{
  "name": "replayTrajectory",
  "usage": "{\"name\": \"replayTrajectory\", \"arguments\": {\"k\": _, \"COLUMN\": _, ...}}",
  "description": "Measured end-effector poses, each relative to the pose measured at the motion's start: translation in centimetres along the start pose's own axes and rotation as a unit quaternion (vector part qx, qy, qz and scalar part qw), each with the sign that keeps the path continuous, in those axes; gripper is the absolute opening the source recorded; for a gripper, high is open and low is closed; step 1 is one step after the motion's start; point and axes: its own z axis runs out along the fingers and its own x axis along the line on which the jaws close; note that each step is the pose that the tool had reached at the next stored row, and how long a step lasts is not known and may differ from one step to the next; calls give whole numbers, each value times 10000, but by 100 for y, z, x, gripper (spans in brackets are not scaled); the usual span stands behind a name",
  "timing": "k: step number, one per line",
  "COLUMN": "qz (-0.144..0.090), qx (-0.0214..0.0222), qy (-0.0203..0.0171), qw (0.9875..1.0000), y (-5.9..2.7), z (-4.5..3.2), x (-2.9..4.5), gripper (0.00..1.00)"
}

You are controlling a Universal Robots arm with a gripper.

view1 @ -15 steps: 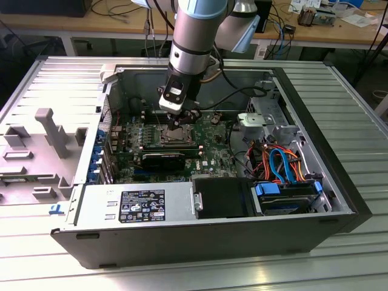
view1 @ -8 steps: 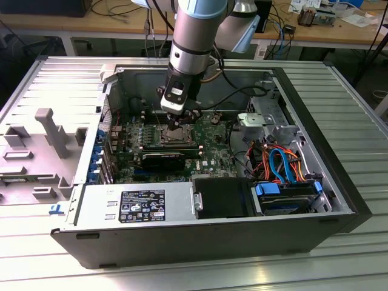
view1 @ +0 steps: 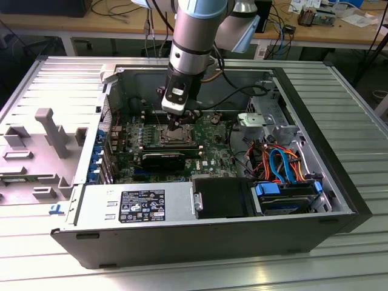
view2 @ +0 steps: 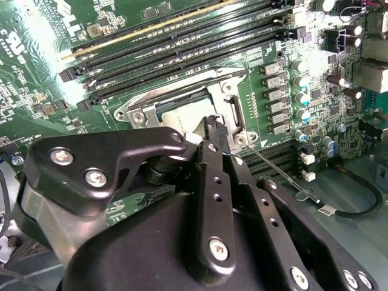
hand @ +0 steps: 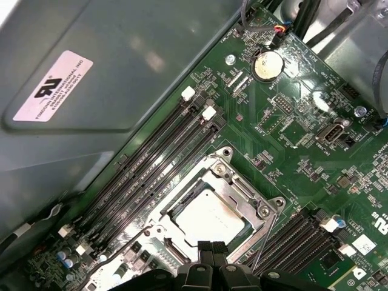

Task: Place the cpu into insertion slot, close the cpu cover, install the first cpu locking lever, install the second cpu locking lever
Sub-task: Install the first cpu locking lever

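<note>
One arm: we see it reaching down into the open computer case [view1: 339,203], upper centre of the frame in the exterior view.
Gripper: the gripper [view1: 176,123] hangs right over the insertion slot [view1: 177,136], middle of the exterior view, on the green motherboard [view1: 212,145].
Fingers: in the first wrist view the gripper [hand: 211,250] has its two black fingertips [hand: 204,248] pressed together, and we see nothing between them. They sit at the edge of the socket.
Cpu: the cpu [hand: 209,219] lies flat in the insertion slot [hand: 180,200], pale and square, showing through the window.
Cpu cover: the cpu cover [hand: 244,193] is down over the chip, its silver frame lying all around it.
Locking lever: in the second wrist view a thin locking lever [view2: 273,167] runs out from the socket corner, its hooked end free over the board. We see the same rod [hand: 264,237] beside the cover in the first wrist view.
Fingertip up close: in the second wrist view one fingertip [view2: 213,130] stands at the socket's rim, just beside that lever's root.
Memory slots: long black memory slots [hand: 151,167] run alongside the socket.
Power supply: the grey power supply [view1: 133,203] fills the lower left of the case in the exterior view.
</note>
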Motion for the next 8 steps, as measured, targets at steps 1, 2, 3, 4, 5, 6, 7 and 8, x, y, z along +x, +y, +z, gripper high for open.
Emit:
{"name": "replayTrajectory", "arguments": {"k": 1, "qz": -20, "qx": 2, "qy": -2, "qw": 10000, "y": 0, "z": 0, "x": 0, "gripper": 11}}
{"name": "replayTrajectory", "arguments": {"k": 2, "qz": -39, "qx": 4, "qy": -4, "qw": 10000, "y": 0, "z": 0, "x": 0, "gripper": 11}}
{"name": "replayTrajectory", "arguments": {"k": 3, "qz": -53, "qx": 6, "qy": -6, "qw": 10000, "y": 0, "z": 0, "x": 0, "gripper": 11}}
{"name": "replayTrajectory", "arguments": {"k": 4, "qz": -65, "qx": 7, "qy": -7, "qw": 10000, "y": 0, "z": 0, "x": 0, "gripper": 11}}
{"name": "replayTrajectory", "arguments": {"k": 5, "qz": -87, "qx": 9, "qy": -10, "qw": 10000, "y": 0, "z": 0, "x": 0, "gripper": 11}}
{"name": "replayTrajectory", "arguments": {"k": 6, "qz": -103, "qx": 11, "qy": -12, "qw": 9999, "y": 0, "z": 0, "x": 0, "gripper": 11}}
{"name": "replayTrajectory", "arguments": {"k": 7, "qz": -115, "qx": 13, "qy": -13, "qw": 9999, "y": 0, "z": 0, "x": 0, "gripper": 11}}
{"name": "replayTrajectory", "arguments": {"k": 8, "qz": -136, "qx": 15, "qy": -15, "qw": 9999, "y": 0, "z": 0, "x": 0, "gripper": 11}}
